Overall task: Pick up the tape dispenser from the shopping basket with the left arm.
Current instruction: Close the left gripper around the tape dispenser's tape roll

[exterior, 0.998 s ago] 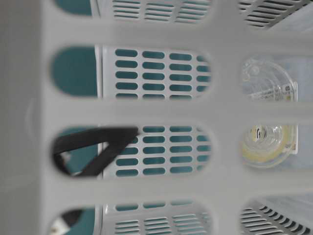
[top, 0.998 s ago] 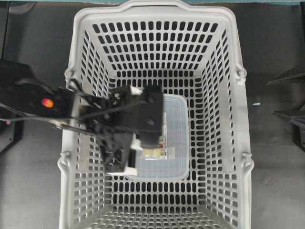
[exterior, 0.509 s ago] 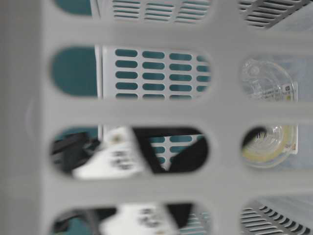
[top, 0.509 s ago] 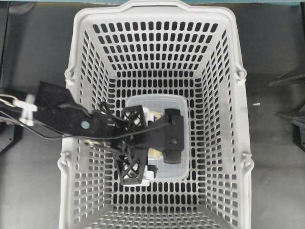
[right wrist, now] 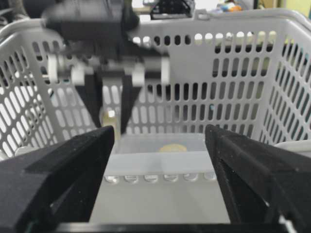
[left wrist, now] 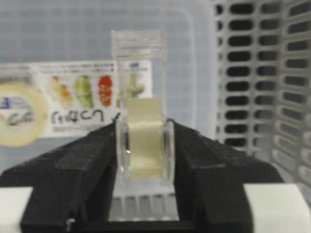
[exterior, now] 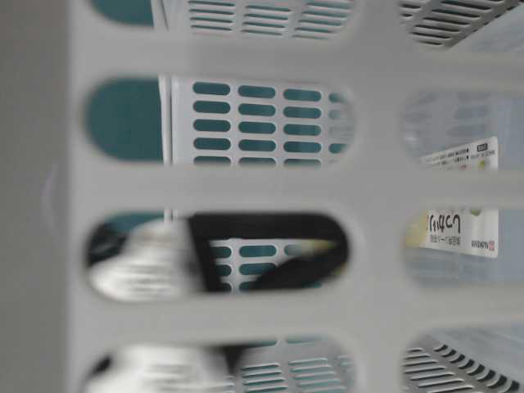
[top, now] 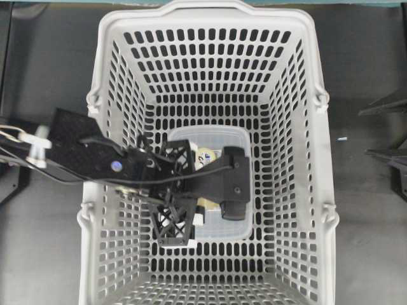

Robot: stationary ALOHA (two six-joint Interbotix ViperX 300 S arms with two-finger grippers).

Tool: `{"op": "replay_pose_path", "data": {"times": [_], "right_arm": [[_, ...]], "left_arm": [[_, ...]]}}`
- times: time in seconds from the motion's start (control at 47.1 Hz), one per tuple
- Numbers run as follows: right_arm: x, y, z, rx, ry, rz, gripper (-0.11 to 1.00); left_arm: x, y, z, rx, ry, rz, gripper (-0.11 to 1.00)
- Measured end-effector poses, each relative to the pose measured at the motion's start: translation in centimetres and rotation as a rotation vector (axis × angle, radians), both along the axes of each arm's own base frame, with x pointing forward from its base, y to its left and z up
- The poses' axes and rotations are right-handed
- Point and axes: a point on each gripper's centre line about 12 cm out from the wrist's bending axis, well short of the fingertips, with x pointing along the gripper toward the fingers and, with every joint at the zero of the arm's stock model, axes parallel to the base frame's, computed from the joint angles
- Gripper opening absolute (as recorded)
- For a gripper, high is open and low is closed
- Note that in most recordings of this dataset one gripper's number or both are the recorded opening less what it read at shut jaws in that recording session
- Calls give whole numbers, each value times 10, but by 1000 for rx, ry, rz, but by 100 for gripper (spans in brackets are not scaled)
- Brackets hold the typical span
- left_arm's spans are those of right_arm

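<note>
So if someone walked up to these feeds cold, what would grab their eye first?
Probably the left gripper deep in the shopping basket, its black fingers clamped on both sides of the clear tape dispenser in the left wrist view. Behind it lies the translucent food box on the basket floor. The right gripper hangs open outside the basket, holding nothing.

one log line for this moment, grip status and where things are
left gripper: shut on tape dispenser | location: inside shopping basket, above plastic box | right gripper: open, idle

left arm (top: 95,155) reaching down, fingers (left wrist: 87,170) clamped
</note>
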Motion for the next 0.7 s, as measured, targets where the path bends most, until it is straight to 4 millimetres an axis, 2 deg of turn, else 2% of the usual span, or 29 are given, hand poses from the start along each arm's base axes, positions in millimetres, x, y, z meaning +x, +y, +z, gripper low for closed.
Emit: {"op": "replay_pose_path", "data": {"times": [0.191,0.318,0.488,0.7], "right_arm": [[0,0,0,0,0,0,73],[0,0,0,0,0,0,73],[-1,0,0,0,-2,0,73],[-1,0,1,0,-6,0,73]], "left_arm": [[2,2,78,24,-34,-44,29],[0,6,115,30,-54,-47,29],[0,14,118,32,-43,-28,29],[1,14,117,29,-43,-25,29]]}}
